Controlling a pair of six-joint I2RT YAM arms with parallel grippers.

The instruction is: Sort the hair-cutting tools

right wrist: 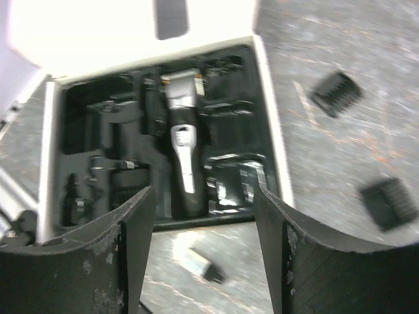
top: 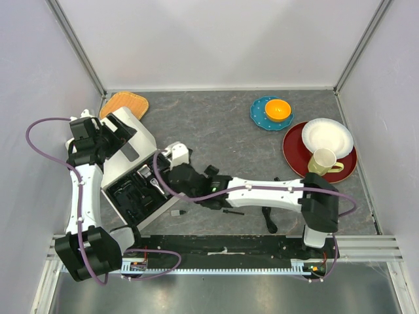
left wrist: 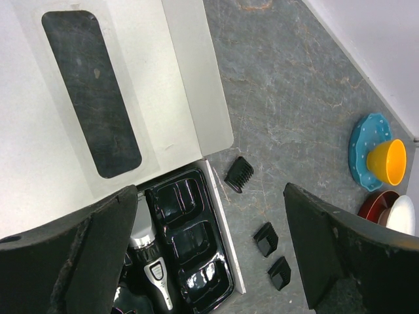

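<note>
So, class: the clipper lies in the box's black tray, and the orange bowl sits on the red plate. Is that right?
Not quite. The orange bowl sits on the blue plate, not the red plate, as the top external view shows. The clipper does lie in the black tray.

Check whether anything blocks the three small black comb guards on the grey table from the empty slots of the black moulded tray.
Nothing visible does. The three comb guards lie on the table beside the tray. Only the white box's low rim runs between them, and the nearest slots look empty.
</note>
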